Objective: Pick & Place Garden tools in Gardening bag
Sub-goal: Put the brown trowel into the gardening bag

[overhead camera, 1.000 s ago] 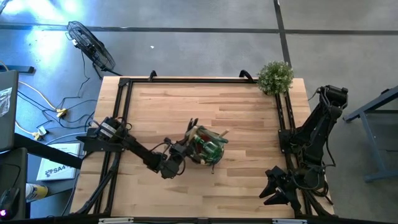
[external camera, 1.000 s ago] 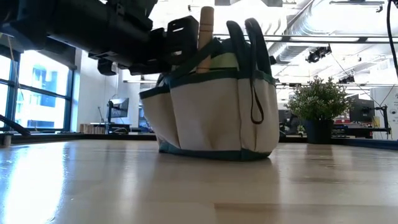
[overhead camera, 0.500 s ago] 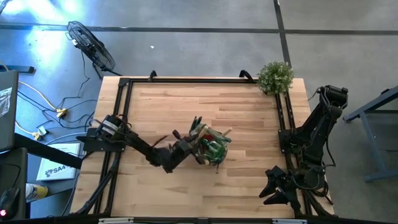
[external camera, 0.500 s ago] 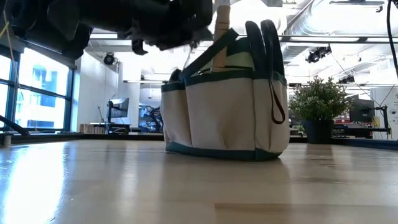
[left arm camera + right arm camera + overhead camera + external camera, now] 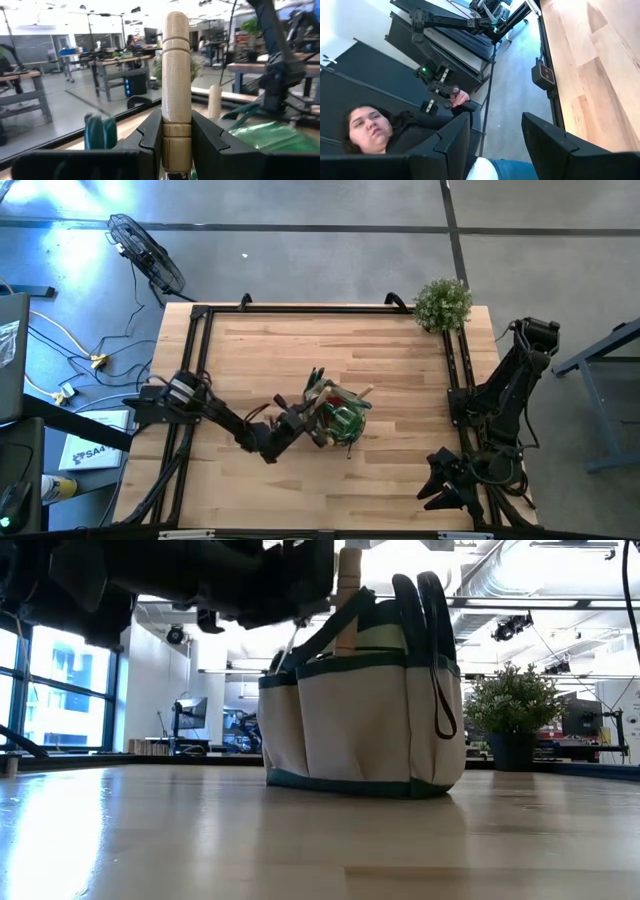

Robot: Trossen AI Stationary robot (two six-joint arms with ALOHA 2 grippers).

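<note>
The beige gardening bag (image 5: pixel 338 418) with dark green trim and loop handles (image 5: pixel 428 610) stands upright on its base at mid-table (image 5: pixel 365 710). Green-handled tools and wooden handles stick out of its top. My left gripper (image 5: pixel 303 415) is at the bag's left side and is shut on a wooden tool handle (image 5: pixel 176 85) that stands upright above the bag (image 5: pixel 348 595). A second wooden handle (image 5: pixel 215 100) and a green tool (image 5: pixel 270 136) show behind it. My right gripper (image 5: pixel 495 137) is open and empty, parked at the table's near right corner (image 5: pixel 447 480). My left gripper pinches the wooden handle's lower part (image 5: pixel 176 142) between its two fingers, below the grooved top end. The fingers come roughly level from the table's near left and lie across the handle. The handle stands upright, its lower end above the bag, with a thin metal shank going down into the bag.
A bushy green plant (image 5: pixel 442 303) in a dark pot stands at the far right corner (image 5: pixel 512 715). A black frame (image 5: pixel 195 360) runs along the table's edges. A person shows beyond the table's edge in the right wrist view (image 5: pixel 370 130).
My left gripper has moved a little toward the table's right and far edges, still shut on the wooden handle. The bag has slid a short way toward the right edge with it and stays upright on the table.
</note>
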